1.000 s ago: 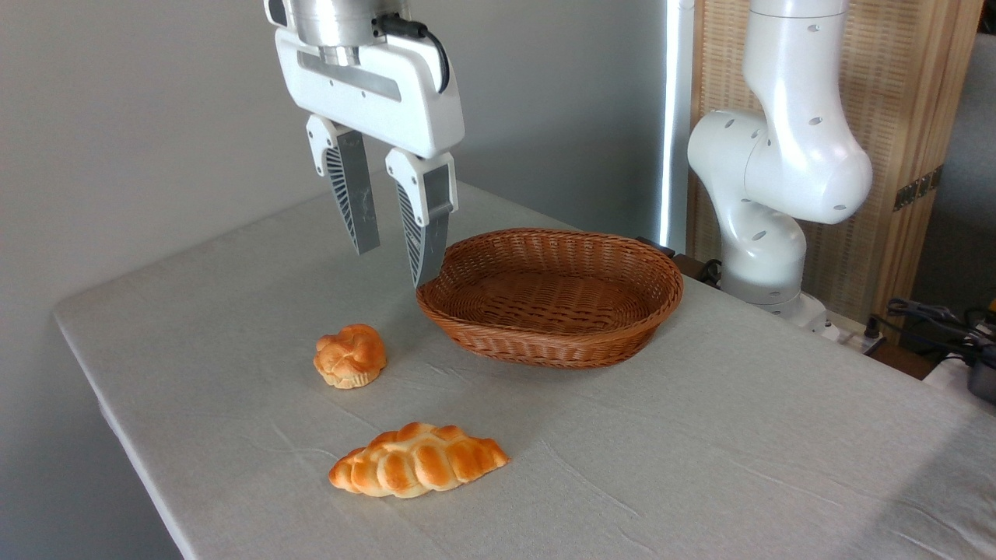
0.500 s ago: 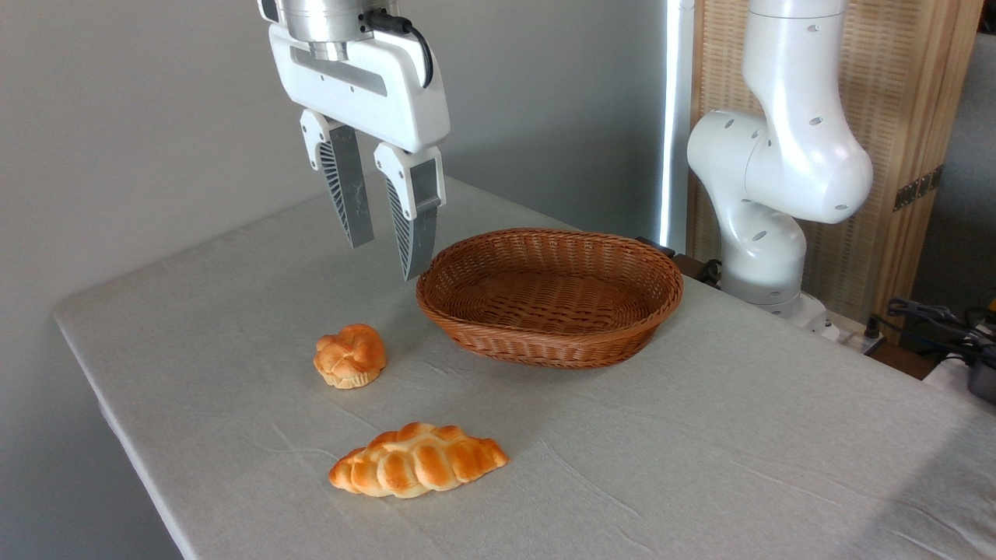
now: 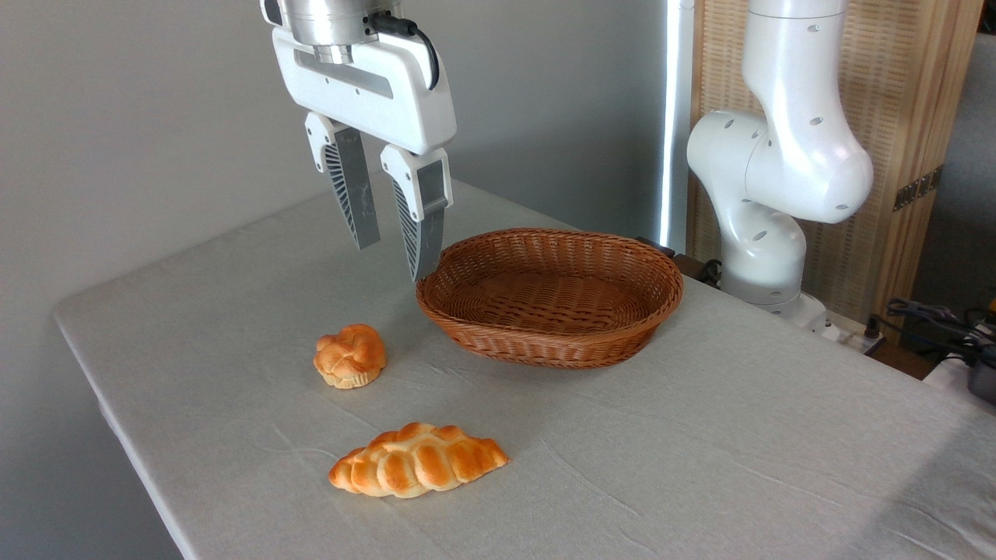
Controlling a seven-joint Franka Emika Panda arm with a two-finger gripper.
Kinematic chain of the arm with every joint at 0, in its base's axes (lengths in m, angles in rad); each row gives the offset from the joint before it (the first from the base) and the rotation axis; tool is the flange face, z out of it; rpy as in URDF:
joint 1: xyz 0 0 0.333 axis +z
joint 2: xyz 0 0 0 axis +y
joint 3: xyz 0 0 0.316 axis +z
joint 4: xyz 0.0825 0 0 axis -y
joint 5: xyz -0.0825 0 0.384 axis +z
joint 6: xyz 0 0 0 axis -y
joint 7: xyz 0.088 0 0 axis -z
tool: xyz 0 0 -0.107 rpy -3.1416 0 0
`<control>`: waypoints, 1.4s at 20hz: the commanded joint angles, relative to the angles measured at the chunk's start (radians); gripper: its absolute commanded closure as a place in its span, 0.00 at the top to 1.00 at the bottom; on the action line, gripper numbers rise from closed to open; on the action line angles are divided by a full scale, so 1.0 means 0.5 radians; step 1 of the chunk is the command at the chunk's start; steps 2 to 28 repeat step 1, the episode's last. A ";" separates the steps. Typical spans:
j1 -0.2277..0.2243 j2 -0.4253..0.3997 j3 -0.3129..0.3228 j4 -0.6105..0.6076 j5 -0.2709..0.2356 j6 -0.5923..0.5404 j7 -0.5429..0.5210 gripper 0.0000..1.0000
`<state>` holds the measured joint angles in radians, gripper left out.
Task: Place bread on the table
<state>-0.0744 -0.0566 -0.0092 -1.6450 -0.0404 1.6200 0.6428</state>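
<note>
Grey wall and a slatted wooden screen stand behind the tabletop, whose light grey, slightly wrinkled cloth covers most of the view. Above its far left part hangs the gripper, pointing downward, its two ribbed fingers parted with a clear gap between them and nothing held or touched; the tips are well clear of the cloth. The nearer fingertip appears just beside the left rim of the wicker basket, though whether it is over the rim or in front of it cannot be told. The basket shows nothing inside. The bread, a small knotted golden bun with a paler base, sits on the tabletop to the left of the basket, below and slightly nearer the camera than the gripper, apart from it. A longer braided loaf lies closer to the front edge. The arm's white base rises at the right behind the basket.
</note>
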 commanded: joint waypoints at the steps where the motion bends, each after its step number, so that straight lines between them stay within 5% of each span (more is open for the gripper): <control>1: 0.017 0.043 -0.006 0.069 -0.002 -0.065 -0.009 1.00; 28: 0.017 0.043 -0.006 0.069 -0.002 -0.065 -0.009 1.00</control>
